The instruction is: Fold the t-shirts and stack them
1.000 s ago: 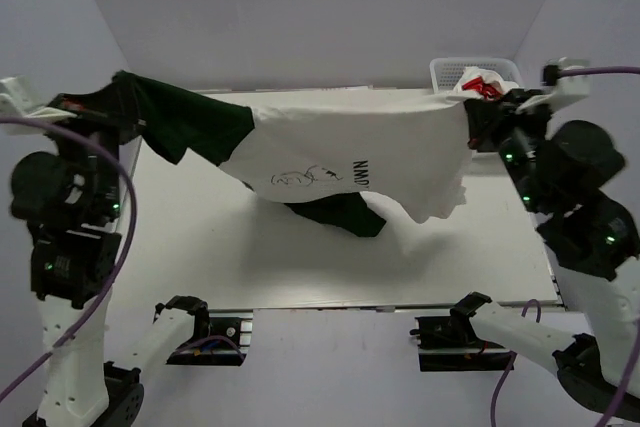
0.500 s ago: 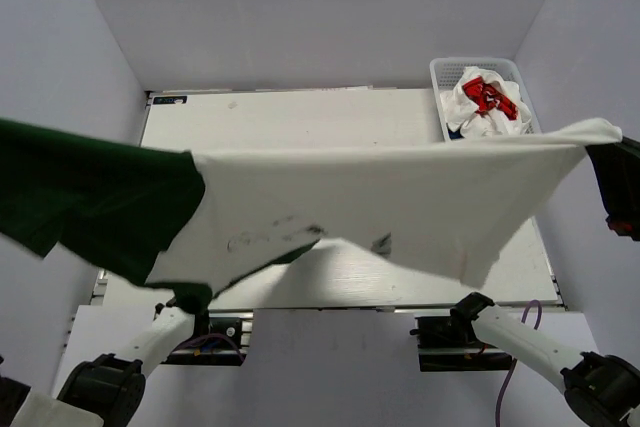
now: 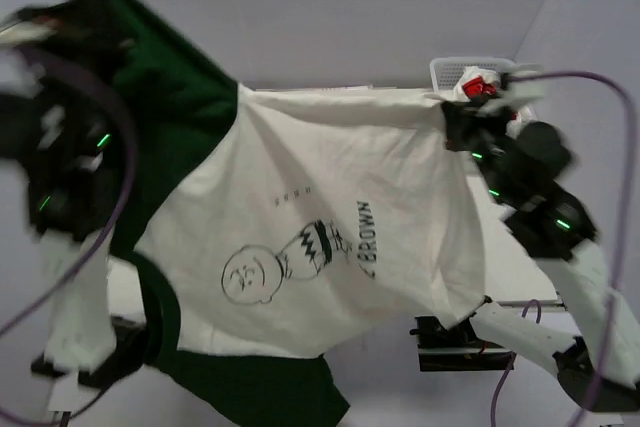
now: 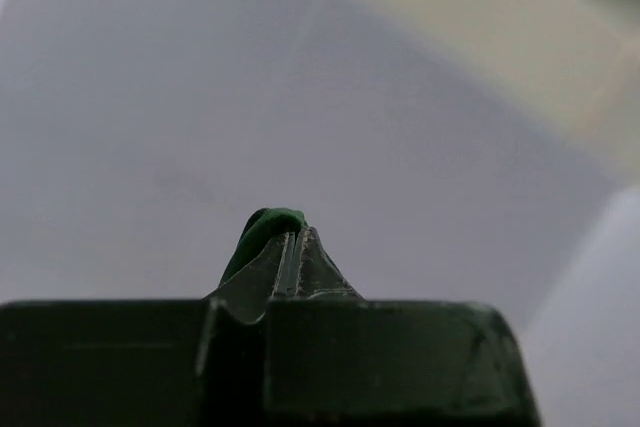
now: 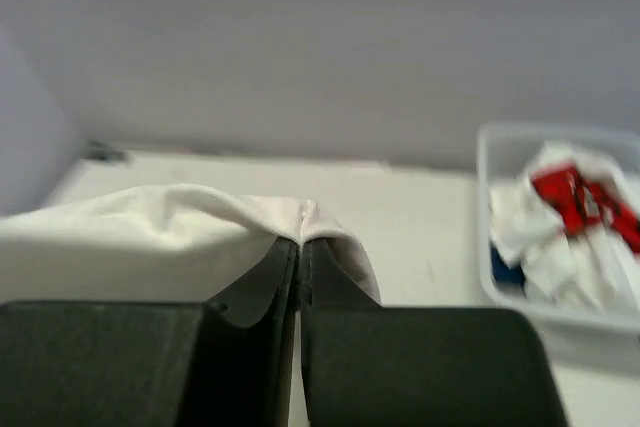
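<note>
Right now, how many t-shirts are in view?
3 that I can tell apart: the green-and-white shirt stretched between the left pincer and right pincer, a red-print white shirt in the basket, and a blue shirt poking out beside it. The heap may hide more.

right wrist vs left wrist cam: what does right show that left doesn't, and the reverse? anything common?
Right wrist only: a white edge of the t-shirt pinched in the right gripper, the table, and the mesh basket holding red-print cloth among other white cloth.
Left wrist only: a dark green fold of cloth pinched in the left gripper, with only blurred wall behind it.
Shared: each view shows its own fingers shut on cloth.
</note>
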Tool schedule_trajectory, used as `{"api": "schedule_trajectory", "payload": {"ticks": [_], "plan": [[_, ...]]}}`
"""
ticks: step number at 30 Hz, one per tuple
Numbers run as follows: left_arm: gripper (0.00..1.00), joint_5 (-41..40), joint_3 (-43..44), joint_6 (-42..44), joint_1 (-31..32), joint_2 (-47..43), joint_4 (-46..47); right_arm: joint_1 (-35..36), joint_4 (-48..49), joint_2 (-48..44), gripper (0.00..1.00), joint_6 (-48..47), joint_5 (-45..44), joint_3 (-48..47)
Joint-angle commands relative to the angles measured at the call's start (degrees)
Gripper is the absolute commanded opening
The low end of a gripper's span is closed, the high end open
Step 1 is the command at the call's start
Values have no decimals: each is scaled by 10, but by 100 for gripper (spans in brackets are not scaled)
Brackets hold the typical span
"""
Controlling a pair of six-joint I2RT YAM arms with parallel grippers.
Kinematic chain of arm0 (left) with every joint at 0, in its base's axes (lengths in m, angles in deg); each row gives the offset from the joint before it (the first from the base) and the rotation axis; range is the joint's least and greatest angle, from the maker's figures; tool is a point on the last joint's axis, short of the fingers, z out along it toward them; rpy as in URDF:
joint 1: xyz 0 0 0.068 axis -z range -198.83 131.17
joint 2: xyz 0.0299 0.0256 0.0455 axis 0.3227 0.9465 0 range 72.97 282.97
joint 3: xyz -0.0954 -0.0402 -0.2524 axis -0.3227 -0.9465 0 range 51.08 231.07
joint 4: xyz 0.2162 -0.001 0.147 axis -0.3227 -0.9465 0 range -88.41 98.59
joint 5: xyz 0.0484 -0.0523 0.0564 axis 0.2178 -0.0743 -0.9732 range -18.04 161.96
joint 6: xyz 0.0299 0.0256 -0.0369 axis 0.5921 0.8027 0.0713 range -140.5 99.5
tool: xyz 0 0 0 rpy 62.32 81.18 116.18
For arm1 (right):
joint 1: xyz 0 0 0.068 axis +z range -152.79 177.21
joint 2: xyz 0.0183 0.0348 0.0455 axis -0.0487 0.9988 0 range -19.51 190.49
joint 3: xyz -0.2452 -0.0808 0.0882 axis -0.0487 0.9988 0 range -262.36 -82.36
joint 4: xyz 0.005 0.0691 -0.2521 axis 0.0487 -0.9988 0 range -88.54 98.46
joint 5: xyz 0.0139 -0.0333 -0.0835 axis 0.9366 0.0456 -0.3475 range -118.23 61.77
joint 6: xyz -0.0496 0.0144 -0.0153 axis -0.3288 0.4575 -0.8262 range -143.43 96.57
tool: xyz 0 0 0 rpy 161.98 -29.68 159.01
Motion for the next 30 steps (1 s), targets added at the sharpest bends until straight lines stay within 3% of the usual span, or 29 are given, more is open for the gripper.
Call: {"api": "schedule_trajectory", "payload": {"ticks": [1,4,5,6,7,9,10,11,13,14,15,17,25,30], "plan": [[0,-71,-129,27,-3,172,-23,-14,84,93,0,24,-149,108],[0,-103,-200,32,-8,258,-11,-50,122,221,0,54,-96,166],[7,-111,-205,20,-8,327,-18,-65,133,245,0,67,-57,181],[24,-111,-205,14,-15,363,-45,-71,138,269,0,77,-20,185],[31,-111,-196,4,-15,399,-65,-90,141,341,0,82,2,187],[39,-93,-190,-26,-22,486,-106,-97,130,386,0,78,58,181],[54,-83,-183,-33,-28,505,-106,-108,111,432,0,78,65,157],[60,-77,-183,-33,-28,520,-106,-109,104,471,0,78,70,147],[100,-57,-183,-38,-34,537,-106,-120,74,516,11,79,80,107],[100,-57,-183,-38,-34,537,-101,-123,68,533,24,83,79,97],[100,-57,-183,-38,-34,537,-96,-126,56,541,75,81,80,88],[100,-52,-190,-38,-34,519,-95,-131,59,532,87,76,86,75],[100,-19,-316,-33,-23,385,-35,-139,56,446,90,101,63,107],[100,66,-356,-33,-18,342,-35,-156,18,400,90,141,33,131]]}}
